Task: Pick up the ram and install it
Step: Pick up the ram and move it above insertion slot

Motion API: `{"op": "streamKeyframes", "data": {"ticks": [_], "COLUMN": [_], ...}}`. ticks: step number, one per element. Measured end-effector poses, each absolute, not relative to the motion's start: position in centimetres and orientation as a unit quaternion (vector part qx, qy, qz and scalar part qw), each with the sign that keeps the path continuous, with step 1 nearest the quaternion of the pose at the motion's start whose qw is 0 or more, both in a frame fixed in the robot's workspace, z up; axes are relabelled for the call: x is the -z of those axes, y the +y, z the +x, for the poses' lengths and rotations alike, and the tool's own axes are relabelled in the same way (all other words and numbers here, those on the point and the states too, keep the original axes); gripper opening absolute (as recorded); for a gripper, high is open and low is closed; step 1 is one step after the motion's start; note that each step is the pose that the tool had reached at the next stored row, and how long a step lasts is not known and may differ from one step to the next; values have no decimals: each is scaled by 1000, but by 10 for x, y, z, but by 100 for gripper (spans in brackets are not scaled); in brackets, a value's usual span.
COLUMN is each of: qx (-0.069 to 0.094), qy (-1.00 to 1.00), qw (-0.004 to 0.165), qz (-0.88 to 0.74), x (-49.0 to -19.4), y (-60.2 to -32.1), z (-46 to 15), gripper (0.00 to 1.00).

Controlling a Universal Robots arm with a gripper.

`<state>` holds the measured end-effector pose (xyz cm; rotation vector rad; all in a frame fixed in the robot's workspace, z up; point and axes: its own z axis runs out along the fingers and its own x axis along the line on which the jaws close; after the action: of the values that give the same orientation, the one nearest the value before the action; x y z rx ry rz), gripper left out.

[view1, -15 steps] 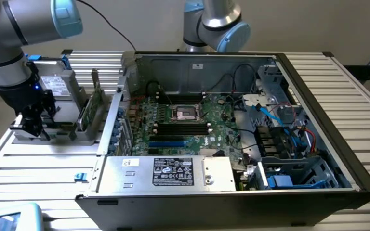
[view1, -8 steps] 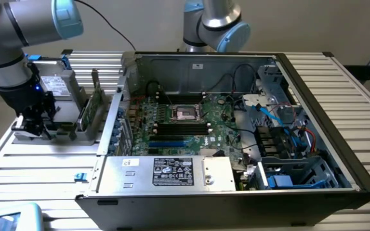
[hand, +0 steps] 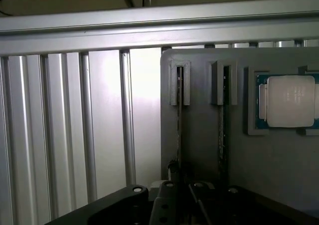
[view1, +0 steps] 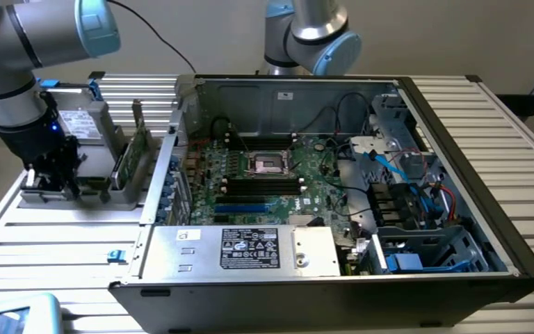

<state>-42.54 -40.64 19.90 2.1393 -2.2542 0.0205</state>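
Observation:
The ram [hand: 179,120] stands on edge in a slot of a grey holder [hand: 199,145], seen edge-on as a thin dark strip. A second thin stick [hand: 223,125] stands in the neighbouring slot. My gripper [hand: 179,181] sits over the middle of the first stick, its dark fingers [hand: 171,171] pressed in on either side of it. In the exterior view the gripper [view1: 46,182] reaches straight down into the holder [view1: 91,189] at the exterior view's left, beside the open computer case.
A square silver processor [hand: 290,101] lies in a recess of the holder. The open case [view1: 452,174] holds the green motherboard [view1: 309,182] with black memory slots [view1: 262,185]. A green card [view1: 135,156] stands upright in the holder, on the side towards the case. A ribbed aluminium table [view1: 53,236] lies underneath.

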Motion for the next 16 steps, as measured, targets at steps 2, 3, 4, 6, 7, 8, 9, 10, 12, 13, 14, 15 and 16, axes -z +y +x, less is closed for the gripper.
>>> {"op": "streamKeyframes", "data": {"ticks": [2, 3, 4, 6, 7, 8, 9, 10, 12, 13, 14, 15, 16], "qx": [-7, -7, -7, -7, -7, -7, -7, -7, -7, -7, -7, -7, -7], "qy": [-725, -725, -725, -725, -725, -725, -725, -725, -725, -725, -725, -725, -725], "qw": [17, 17, 17, 17, 17, 17, 17, 17, 17, 17, 17, 17, 17], "qz": [688, 688, 688, 688, 688, 688, 688, 688, 688, 688, 688, 688, 688], "x": [-199, -199, -200, -205, -209, -214, -218, -223, -232, -236, -241, -245, -250], "y": [-406, -406, -406, -406, -406, -406, -406, -406, -406, -406, -406, -406, -406], "z": [-425, -425, -425, -425, -425, -425, -425, -425, -426, -426, -426, -426, -426], "gripper": [13, 13, 13, 13, 13, 13, 13, 13, 13, 13, 13, 13, 13]}}
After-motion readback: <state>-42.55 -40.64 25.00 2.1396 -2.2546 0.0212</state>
